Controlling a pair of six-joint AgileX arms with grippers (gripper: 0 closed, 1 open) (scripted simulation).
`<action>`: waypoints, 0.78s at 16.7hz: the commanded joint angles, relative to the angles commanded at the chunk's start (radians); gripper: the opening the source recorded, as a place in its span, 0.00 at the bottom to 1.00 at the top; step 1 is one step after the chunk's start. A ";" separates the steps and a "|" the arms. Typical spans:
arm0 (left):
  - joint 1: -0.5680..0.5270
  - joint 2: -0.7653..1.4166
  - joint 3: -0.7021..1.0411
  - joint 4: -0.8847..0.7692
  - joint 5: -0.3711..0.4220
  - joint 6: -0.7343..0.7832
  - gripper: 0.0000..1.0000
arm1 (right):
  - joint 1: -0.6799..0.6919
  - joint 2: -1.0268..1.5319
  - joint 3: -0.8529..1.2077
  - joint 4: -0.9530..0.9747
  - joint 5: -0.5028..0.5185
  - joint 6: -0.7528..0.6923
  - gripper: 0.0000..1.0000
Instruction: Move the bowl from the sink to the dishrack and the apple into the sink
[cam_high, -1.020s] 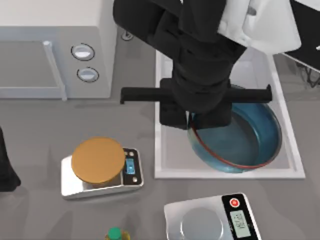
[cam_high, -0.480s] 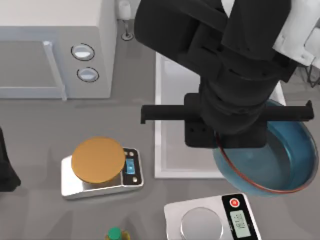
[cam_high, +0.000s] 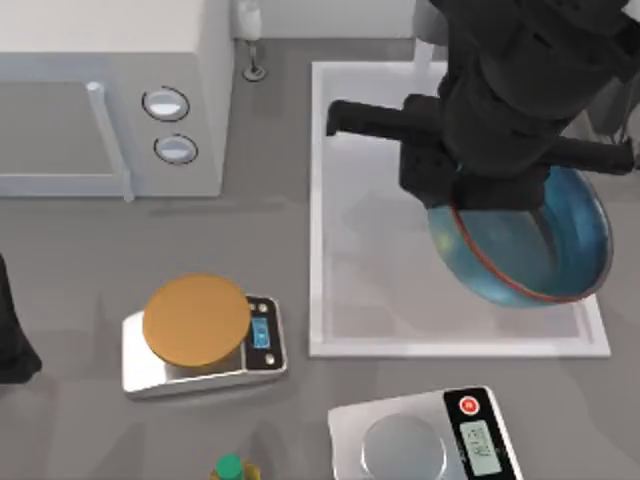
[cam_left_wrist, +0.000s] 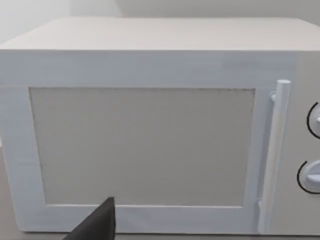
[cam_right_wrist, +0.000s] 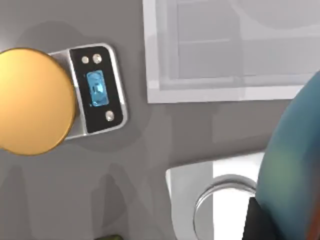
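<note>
Overhead, right jaws (cam_high: 478, 205) are clamped on the bowl (cam_high: 530, 250), raised above the sink (cam_high: 320, 300).

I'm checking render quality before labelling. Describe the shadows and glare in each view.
Top view: the bowl shows glossy highlights, held by the right gripper over the sink, which carries a soft grey shadow. Left wrist view: the microwave is evenly lit, without glare. Right wrist view: faint arm shadows lie on the grey table, and the bowl's blue edge looks smeared.
</note>
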 joint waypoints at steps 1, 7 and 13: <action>0.000 0.000 0.000 0.000 0.000 0.000 1.00 | -0.062 -0.017 -0.021 0.070 -0.026 -0.043 0.00; 0.000 0.000 0.000 0.000 0.000 0.000 1.00 | -0.535 -0.157 -0.195 0.629 -0.215 -0.365 0.00; 0.000 0.000 0.000 0.000 0.000 0.000 1.00 | -1.007 -0.320 -0.391 1.161 -0.399 -0.690 0.00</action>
